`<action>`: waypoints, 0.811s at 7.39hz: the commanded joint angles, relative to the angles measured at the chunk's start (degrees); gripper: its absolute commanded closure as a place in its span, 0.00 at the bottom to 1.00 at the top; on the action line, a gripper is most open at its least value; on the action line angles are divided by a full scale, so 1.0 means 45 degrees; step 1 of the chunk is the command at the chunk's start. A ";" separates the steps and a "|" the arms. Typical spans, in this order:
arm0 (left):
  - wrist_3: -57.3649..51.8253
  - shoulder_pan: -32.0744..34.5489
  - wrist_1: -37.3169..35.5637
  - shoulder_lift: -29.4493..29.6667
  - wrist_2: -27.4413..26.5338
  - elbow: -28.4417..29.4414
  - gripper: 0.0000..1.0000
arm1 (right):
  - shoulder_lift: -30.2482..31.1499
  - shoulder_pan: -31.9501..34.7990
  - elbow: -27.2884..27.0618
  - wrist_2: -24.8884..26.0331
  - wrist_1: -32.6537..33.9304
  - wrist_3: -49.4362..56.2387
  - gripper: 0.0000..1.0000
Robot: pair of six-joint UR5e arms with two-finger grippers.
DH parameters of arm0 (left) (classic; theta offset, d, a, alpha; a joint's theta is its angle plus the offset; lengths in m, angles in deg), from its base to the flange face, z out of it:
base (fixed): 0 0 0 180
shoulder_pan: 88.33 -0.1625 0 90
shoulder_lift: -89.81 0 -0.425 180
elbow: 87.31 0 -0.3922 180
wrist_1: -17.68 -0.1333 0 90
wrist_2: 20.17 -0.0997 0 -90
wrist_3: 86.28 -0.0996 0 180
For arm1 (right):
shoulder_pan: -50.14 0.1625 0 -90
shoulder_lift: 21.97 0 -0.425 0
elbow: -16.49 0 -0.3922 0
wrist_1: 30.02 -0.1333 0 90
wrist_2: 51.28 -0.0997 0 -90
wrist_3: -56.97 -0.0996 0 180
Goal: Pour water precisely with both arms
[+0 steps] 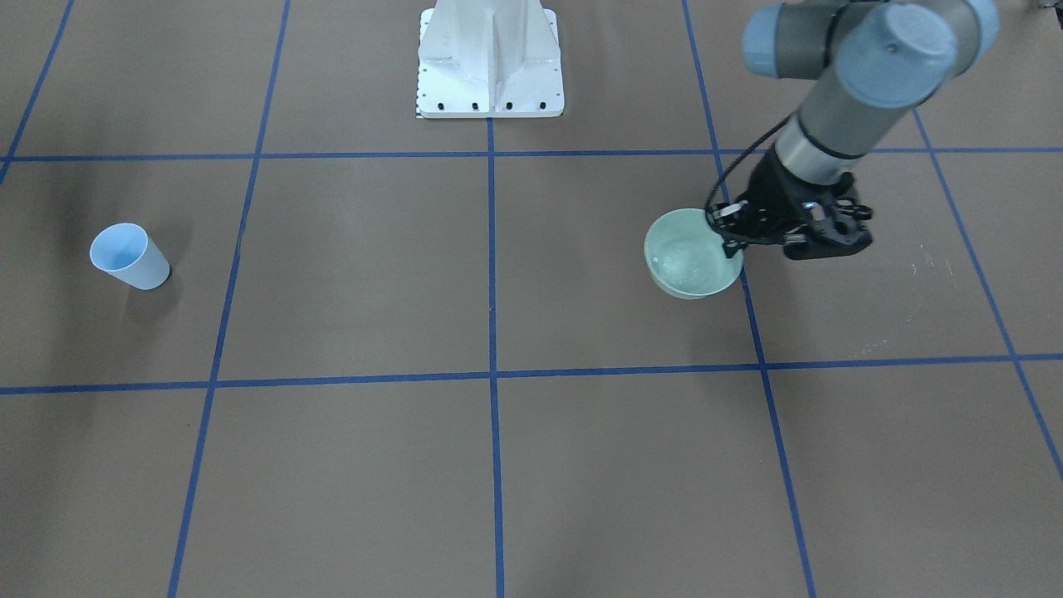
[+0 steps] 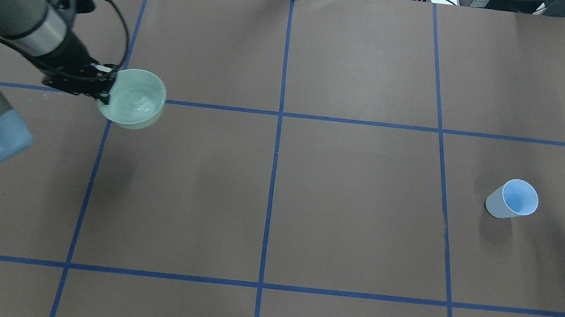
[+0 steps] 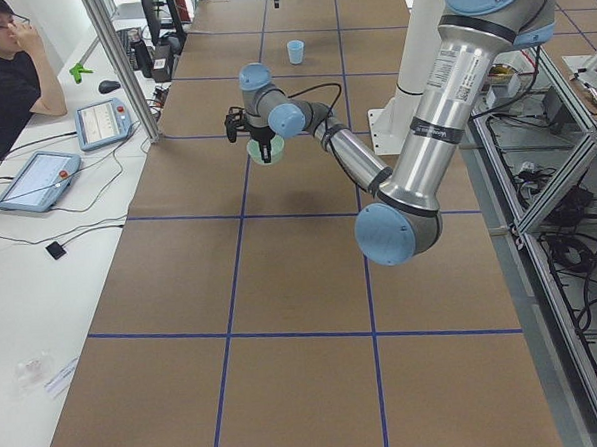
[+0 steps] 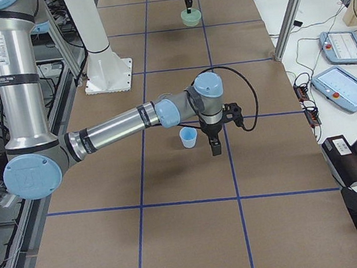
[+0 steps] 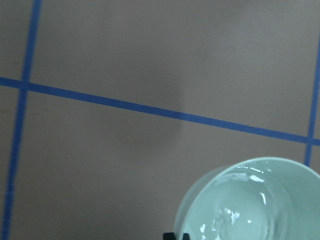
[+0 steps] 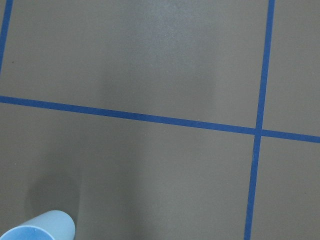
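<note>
My left gripper (image 1: 731, 237) is shut on the rim of a pale green bowl (image 1: 691, 264), which appears to hang a little above the table. It shows the same way in the overhead view, the gripper (image 2: 106, 88) at the bowl's (image 2: 136, 98) left rim. Water (image 5: 235, 220) glints and ripples inside the bowl (image 5: 250, 200). A light blue cup (image 2: 513, 198) stands upright at the left side of the table in the front view (image 1: 129, 256). My right gripper (image 4: 214, 143) points down just beside the cup (image 4: 188, 136); it is open.
The white pedestal (image 1: 490, 62) stands at the robot's edge of the table. Blue tape lines (image 2: 278, 126) grid the brown table. An operator (image 3: 6, 79) sits at a side bench with tablets (image 3: 101, 119).
</note>
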 commanded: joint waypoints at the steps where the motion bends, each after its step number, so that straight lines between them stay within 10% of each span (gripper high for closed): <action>1: -0.3744 0.1905 0.0473 -0.2672 0.1023 -0.0200 1.00 | -0.0013 0.0001 0.0008 -0.0016 -0.0008 -0.0014 0.01; 6: -0.5065 0.2381 0.7050 -0.4458 0.1455 0.4482 1.00 | -0.0052 0.0001 0.0008 -0.0016 -0.0008 -0.0034 0.01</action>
